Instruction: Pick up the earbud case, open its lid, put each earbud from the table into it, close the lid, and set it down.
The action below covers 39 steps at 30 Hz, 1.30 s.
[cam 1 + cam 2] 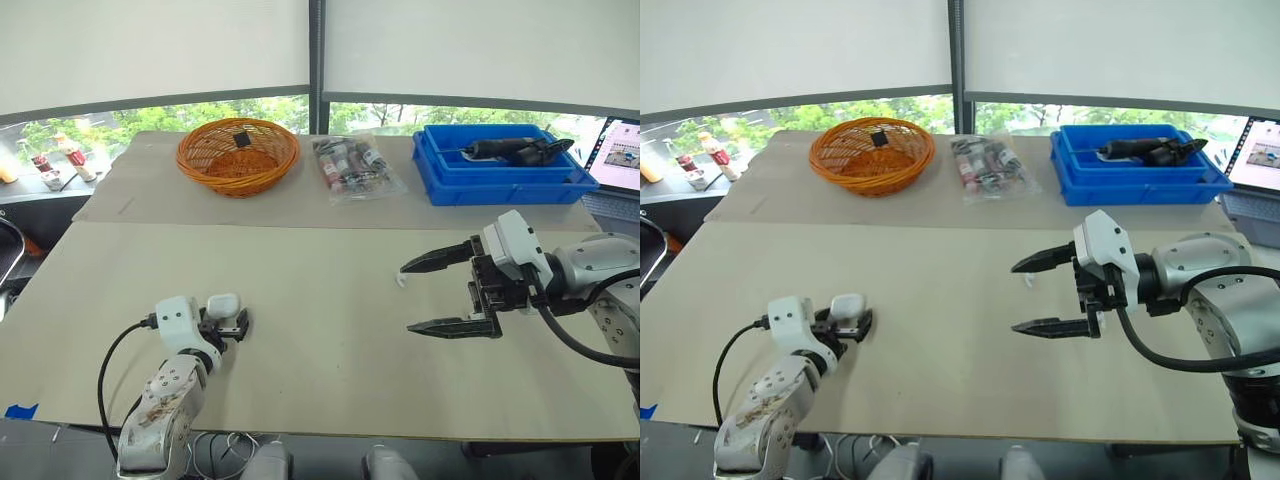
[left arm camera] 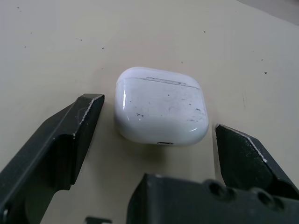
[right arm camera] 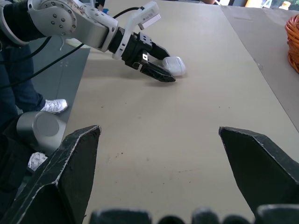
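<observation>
Both open: right tool (image 1: 408,298) hovers over the desk (image 1: 300,270); left tool (image 2: 159,116) straddles the flat earbud case (image 2: 161,109), port end facing its wrist, lid end away.

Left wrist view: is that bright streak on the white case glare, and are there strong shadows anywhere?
In the left wrist view, yes: the earbud case carries a pale reflected streak along one edge, with a soft shadow under it; in the left eye view the light is even, and the right gripper casts no hard shadow on the table.
</observation>
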Each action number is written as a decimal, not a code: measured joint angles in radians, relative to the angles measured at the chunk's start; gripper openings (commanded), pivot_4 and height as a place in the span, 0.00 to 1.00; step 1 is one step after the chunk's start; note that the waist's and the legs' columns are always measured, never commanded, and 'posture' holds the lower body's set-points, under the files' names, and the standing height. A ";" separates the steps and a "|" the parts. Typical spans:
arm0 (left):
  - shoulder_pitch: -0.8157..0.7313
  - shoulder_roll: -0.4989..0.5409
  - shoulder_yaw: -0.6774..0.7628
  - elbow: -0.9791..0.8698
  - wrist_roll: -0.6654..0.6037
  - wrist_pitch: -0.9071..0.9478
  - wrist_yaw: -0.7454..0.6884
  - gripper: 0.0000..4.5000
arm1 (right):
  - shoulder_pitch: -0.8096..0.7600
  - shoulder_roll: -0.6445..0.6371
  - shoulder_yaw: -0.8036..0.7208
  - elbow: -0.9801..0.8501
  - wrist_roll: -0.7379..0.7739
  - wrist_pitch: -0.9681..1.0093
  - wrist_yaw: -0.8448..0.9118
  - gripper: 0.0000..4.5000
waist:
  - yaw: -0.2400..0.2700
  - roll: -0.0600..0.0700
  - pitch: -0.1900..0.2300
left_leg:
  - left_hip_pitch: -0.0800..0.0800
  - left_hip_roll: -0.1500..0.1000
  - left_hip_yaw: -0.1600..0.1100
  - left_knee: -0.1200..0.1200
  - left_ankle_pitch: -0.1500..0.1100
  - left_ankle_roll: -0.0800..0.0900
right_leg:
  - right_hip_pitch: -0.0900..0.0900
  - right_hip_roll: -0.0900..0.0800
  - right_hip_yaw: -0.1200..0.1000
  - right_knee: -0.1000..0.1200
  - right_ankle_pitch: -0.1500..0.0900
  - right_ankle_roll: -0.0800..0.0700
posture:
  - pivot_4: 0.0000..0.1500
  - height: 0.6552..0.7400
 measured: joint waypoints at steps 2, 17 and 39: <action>-0.013 0.015 -0.001 0.016 0.001 -0.001 -0.009 0.94 | 0.001 0.000 0.000 -0.011 0.001 0.004 -0.006 1.00 | 0.000 0.000 0.000 | 0.000 0.000 0.000 0.000 0.000 0.000 | 0.000 0.000 0.000 0.000 0.000 0.000 | 1.00 1.00; 0.026 0.229 -0.081 0.107 0.017 -0.229 -0.299 0.58 | 0.088 -0.029 -0.046 -0.065 0.014 0.060 -0.052 1.00 | 0.002 0.000 0.000 | -0.001 0.000 -0.002 -0.002 0.000 0.000 | 0.000 -0.001 0.000 -0.002 0.000 0.000 | 1.00 1.00; -0.205 0.264 -0.373 0.378 0.039 -1.114 -0.875 0.58 | 0.075 0.356 -0.037 -0.086 0.723 0.811 -0.967 1.00 | -0.020 0.000 0.000 | -0.015 0.000 -0.001 0.005 0.000 0.000 | -0.015 0.001 0.000 0.005 0.001 0.000 | 1.00 1.00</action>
